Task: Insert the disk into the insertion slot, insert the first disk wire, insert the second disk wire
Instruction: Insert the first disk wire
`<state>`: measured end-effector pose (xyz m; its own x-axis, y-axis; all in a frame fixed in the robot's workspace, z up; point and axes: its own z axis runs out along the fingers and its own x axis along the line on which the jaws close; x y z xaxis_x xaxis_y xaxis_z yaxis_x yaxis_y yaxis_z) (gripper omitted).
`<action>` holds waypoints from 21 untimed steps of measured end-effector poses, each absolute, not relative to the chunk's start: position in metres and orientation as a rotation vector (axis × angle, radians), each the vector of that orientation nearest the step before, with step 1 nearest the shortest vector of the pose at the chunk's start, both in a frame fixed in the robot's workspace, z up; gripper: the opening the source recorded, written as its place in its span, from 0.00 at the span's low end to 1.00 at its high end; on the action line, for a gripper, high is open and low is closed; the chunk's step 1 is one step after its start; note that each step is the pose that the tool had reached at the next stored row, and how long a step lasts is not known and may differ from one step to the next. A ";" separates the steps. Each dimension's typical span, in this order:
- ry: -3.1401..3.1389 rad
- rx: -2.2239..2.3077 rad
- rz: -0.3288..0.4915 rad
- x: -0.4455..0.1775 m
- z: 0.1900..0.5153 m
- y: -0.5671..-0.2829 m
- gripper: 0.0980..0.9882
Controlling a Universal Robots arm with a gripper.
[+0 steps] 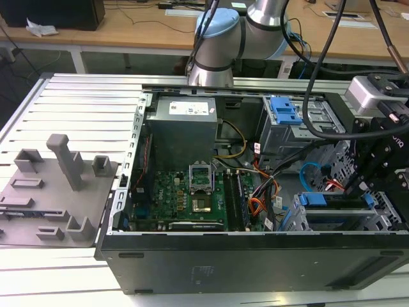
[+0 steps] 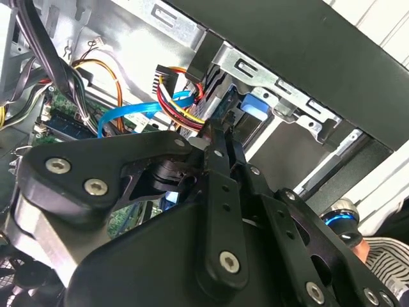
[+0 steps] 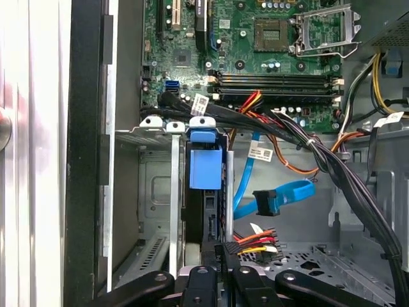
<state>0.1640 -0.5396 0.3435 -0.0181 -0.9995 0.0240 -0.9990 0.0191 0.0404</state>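
The disk [image 1: 335, 199] in its blue carrier sits inside the insertion slot [image 1: 305, 220], a low grey cage at the case's front corner on the exterior view's right. Both wrist views show the carrier's blue end, the disk [image 3: 206, 167] [image 2: 254, 105], standing in the grey insertion slot [image 3: 153, 192] [image 2: 271, 77]. My gripper [image 1: 372, 185] [image 3: 223, 270] [image 2: 222, 137] hangs at the disk's open end. Its fingers are shut on the black plug of a disk wire [image 3: 231, 247] [image 2: 185, 105] with red, yellow and black strands. A blue disk wire [image 3: 281, 195] [image 2: 128, 115] [image 1: 310, 173] hangs loose beside it.
A taller grey cage with a blue latch [image 1: 284, 112] stands behind the slot. A thick black cable bundle [image 3: 332, 166] crosses the case. The motherboard [image 1: 192, 192] lies in the middle, and a grey fixture plate [image 1: 51, 192] rests outside the case on the exterior view's left.
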 end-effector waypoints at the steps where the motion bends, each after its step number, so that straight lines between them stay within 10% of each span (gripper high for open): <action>1: -2.210 2.169 -0.018 0.163 0.344 -0.540 0.07; 21: -2.228 2.192 -0.062 0.162 0.345 -0.547 0.07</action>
<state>0.1621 -0.5469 0.3454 -0.0169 -0.9997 -0.0172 -0.9991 0.0162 0.0391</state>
